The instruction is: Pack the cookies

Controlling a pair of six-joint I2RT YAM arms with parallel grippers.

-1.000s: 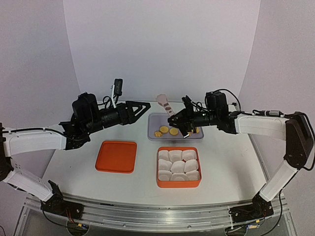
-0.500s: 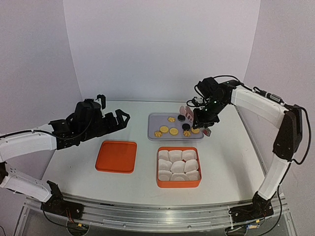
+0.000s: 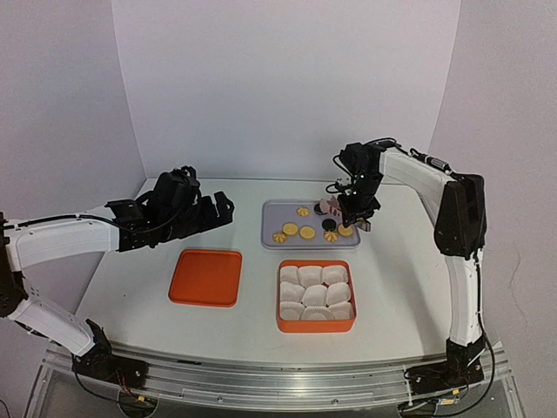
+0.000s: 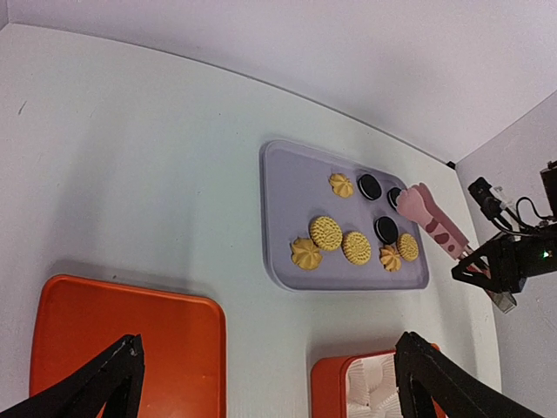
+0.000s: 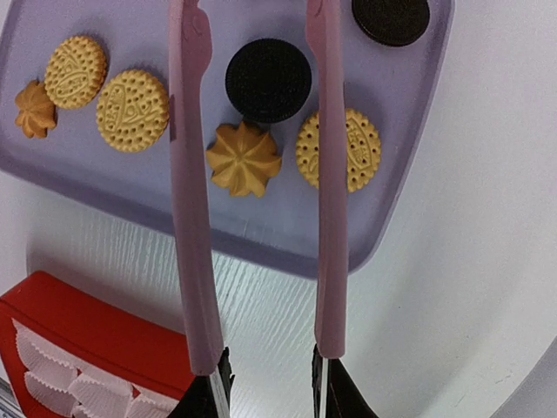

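Bright, even, diffuse light fills all three views, with a faint lavender cast. Shadows on the desk [image 3: 392, 261] are pale and soft-edged. In the right wrist view the cookies [image 5: 243, 158] are crisp, while the tongs [image 5: 191, 218] close to the lens look slightly soft.

No writing, label, brand, number or sign can be read in any view. The flat golden cookies [image 5: 132, 110] beside the pink tongs [image 5: 193, 218] bear only dotted embossing, forming no legible letters.
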